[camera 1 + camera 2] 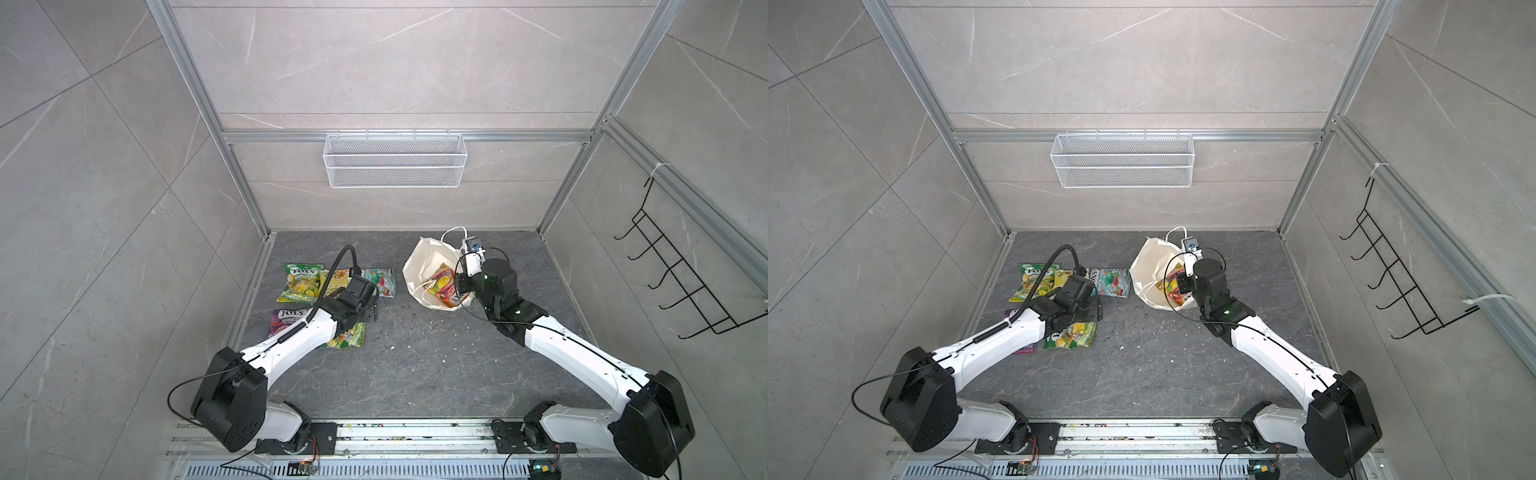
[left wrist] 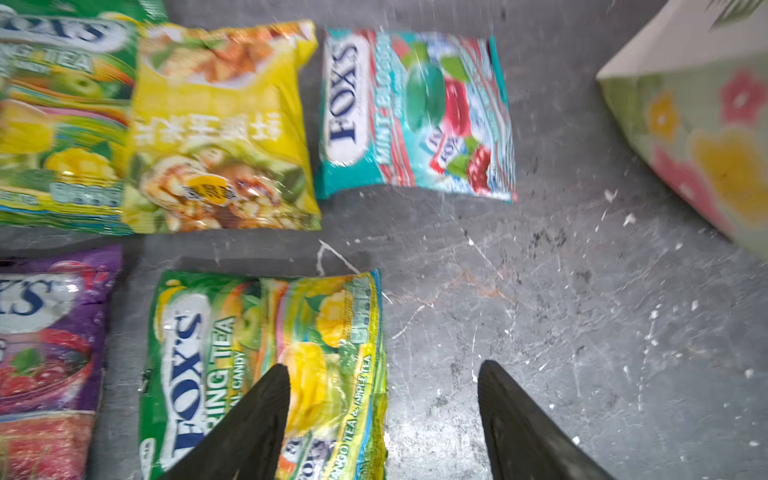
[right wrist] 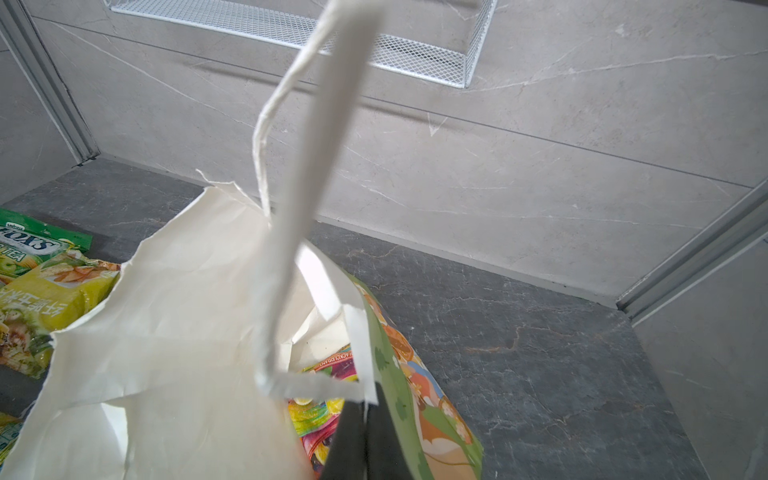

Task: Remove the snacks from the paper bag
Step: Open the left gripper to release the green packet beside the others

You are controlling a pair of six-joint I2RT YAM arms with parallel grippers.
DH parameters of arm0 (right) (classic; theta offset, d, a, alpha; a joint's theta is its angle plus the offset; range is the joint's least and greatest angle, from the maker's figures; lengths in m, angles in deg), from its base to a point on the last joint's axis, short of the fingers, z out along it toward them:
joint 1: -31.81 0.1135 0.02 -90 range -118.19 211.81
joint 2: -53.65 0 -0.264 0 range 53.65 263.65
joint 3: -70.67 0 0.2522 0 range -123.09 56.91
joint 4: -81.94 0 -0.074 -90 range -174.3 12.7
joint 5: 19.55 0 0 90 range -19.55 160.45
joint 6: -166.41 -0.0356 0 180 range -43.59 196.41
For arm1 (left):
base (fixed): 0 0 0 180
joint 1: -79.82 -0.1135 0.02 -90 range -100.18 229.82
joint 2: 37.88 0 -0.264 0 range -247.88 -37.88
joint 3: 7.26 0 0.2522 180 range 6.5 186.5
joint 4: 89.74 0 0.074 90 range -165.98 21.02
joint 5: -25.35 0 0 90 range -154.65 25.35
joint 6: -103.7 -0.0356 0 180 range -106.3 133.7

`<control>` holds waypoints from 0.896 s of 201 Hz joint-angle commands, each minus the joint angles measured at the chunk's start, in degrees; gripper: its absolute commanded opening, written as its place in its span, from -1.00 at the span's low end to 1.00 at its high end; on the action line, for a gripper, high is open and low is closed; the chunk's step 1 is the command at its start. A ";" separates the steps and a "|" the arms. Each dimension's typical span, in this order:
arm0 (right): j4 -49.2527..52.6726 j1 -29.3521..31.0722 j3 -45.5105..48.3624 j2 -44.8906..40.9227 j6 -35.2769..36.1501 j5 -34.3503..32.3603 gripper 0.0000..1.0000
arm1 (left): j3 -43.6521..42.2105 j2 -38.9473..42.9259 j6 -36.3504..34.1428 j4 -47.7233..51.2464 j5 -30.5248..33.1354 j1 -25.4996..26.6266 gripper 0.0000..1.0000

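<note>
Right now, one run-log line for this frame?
left gripper: open, empty | right gripper: shut on paper bag | out: five snacks | inside: one red packet

"FOX'S" and "MINT" could be read on the glossy teal packet (image 2: 415,116), which lay toward the back edge of the dark grey bench (image 2: 582,332). The green-and-yellow packet (image 2: 266,374) nearer the front edge bore "FOX'S", "…RING TEA" and "MANGO TEA & APPLE TEA". The purple packet (image 1: 284,324) by the left edge read "FOX'S BERRIES". Behind it, the green packet (image 1: 300,282) showed "FOX'S" and "TEA". The plain yellow packet (image 2: 220,129) carried Chinese characters, too blurred to read. Inside the white paper bag (image 3: 166,332), a red-and-yellow packet (image 3: 316,415) showed "…ACKCURRANT".
</note>
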 commanded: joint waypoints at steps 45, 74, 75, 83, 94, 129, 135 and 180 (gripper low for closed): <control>-0.45 -0.22 -0.88 -0.62 -0.76 0.47 -1.00 | 1.04 -9.70 2.31 5.19 5.40 1.24 0.44; -1.13 -0.22 -0.41 -0.61 -0.59 0.12 -1.00 | 1.56 -11.63 2.73 6.53 8.80 1.23 0.33; -1.15 -0.22 -0.35 -0.61 -0.59 0.12 -1.00 | 1.61 -11.69 2.77 6.53 8.80 1.23 0.33; -1.26 -0.25 -0.26 -0.77 -0.65 0.12 -1.00 | 1.86 -12.08 2.57 6.91 8.83 1.23 0.30; -1.50 -0.27 -0.06 -0.96 -0.59 0.03 -1.00 | 1.72 -12.29 2.70 7.07 10.79 1.26 0.27; -1.90 -0.25 -0.05 -0.87 0.10 -0.19 -1.00 | 0.74 -12.17 2.83 7.16 13.25 1.24 0.17; -1.75 -0.22 -0.04 -0.95 0.12 -0.23 -1.00 | 0.70 -11.97 2.75 7.38 13.49 1.23 0.17; -2.32 -0.20 -0.04 -1.07 0.47 -0.26 -1.00 | 0.14 -11.17 1.85 7.84 15.52 0.89 0.16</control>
